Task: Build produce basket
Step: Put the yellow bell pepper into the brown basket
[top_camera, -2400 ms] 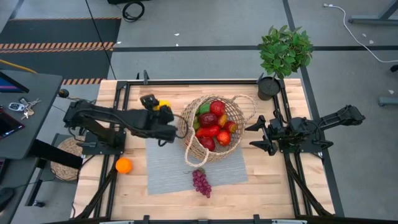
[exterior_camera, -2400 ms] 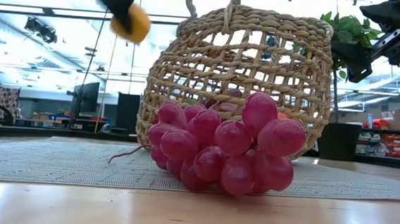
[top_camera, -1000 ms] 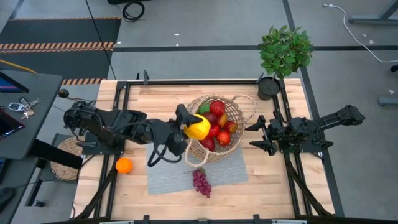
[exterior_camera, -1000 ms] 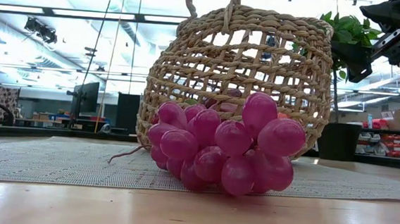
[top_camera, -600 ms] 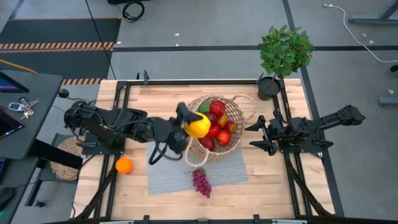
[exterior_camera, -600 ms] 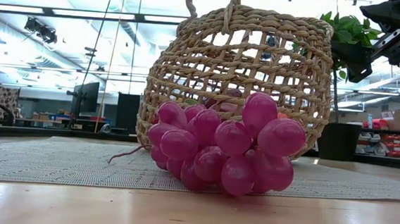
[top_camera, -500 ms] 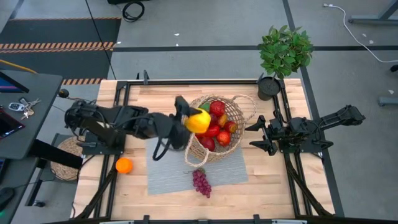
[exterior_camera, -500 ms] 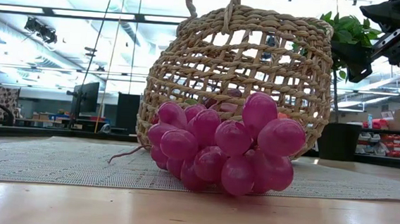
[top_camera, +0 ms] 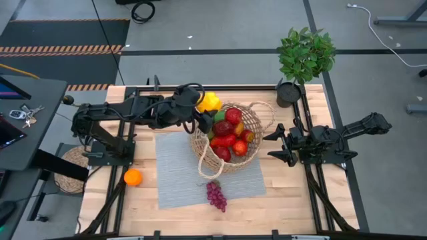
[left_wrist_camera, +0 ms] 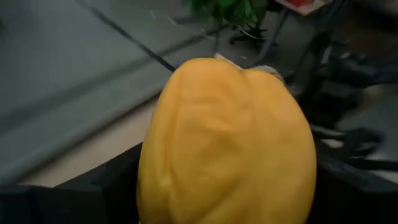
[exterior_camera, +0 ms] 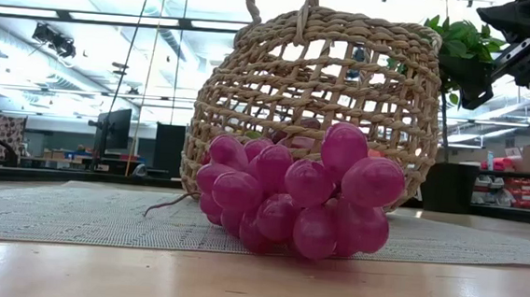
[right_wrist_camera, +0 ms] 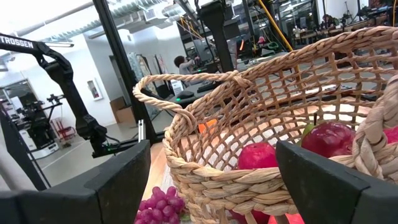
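Looking down from above, the left gripper [top_camera: 205, 105] clamps a glossy yellow toy pepper [top_camera: 211, 101] at eleven o'clock off the round tan wicker basket [top_camera: 257, 120]'s rim. Left wrist: pepper fills the jaws. Right gripper [top_camera: 272, 145] waits at three o'clock, fingers spread.

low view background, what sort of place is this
Probably a robotics lab or workshop, not a kitchen: the wooden table stands on a bare grey floor with hazard-striped tape, and another robot arm rig and shelving show in the open room behind.
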Robot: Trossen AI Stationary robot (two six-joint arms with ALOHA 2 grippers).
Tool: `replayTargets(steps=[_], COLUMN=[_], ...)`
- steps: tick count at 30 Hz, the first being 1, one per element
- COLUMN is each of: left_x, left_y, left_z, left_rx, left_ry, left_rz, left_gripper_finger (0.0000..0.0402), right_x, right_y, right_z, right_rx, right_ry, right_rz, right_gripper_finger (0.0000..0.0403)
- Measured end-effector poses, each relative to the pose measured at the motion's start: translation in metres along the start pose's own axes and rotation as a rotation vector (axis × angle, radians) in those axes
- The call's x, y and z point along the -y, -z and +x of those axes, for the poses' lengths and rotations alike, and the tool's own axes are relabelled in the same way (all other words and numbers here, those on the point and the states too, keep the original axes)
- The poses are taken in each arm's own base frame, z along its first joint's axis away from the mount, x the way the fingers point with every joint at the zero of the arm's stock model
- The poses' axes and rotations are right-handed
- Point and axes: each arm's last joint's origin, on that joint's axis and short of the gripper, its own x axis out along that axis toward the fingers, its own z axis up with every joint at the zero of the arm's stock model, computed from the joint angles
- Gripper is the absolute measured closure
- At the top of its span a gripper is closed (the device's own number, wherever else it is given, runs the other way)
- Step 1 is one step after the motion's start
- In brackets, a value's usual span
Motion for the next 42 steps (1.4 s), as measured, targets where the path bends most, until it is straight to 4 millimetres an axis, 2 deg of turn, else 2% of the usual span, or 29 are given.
replayTargets(steps=[3,5,12,14,19,23,27,33,42], left_x=[-0.001,-0.001,0.002,0.010,0.037,0.048,0.051,0.045,0.044], left_y=[-0.001,-0.001,0.002,0.006,0.028,0.040,0.052,0.065,0.086], left_z=[0.003,0.004,0.004,0.010,0.043,0.071,0.100,0.132,0.161], left_rx=[-0.073,-0.125,-0.190,-0.194,-0.230,-0.259,-0.331,-0.372,-0.415], left_ry=[0.093,0.154,0.237,0.248,0.284,0.334,0.368,0.345,0.295], left_rz=[-0.148,-0.184,-0.182,-0.183,-0.134,-0.109,-0.110,-0.048,0.015], left_gripper_finger=[0.0074,0.0074,0.0074,0.0074,0.0074,0.0074,0.0074,0.0074,0.0074], right_x=[0.000,0.000,0.000,0.000,0.000,0.000,0.000,0.000,0.000], right_y=[0.000,0.000,0.000,0.000,0.000,-0.001,-0.001,-0.001,-0.001], right_z=[0.000,0.000,0.000,0.000,0.000,0.000,0.000,0.000,0.000], right_rx=[0.000,0.000,0.000,0.000,0.003,0.008,0.010,0.011,0.015], right_ry=[0.000,0.000,0.000,0.000,-0.001,-0.002,-0.003,-0.003,-0.004], right_rz=[0.000,0.000,0.000,0.000,0.000,0.001,0.001,0.001,0.002], right_gripper_finger=[0.0055,0.0055,0.0055,0.0055,0.0055,0.0055,0.0055,0.0055,0.0055])
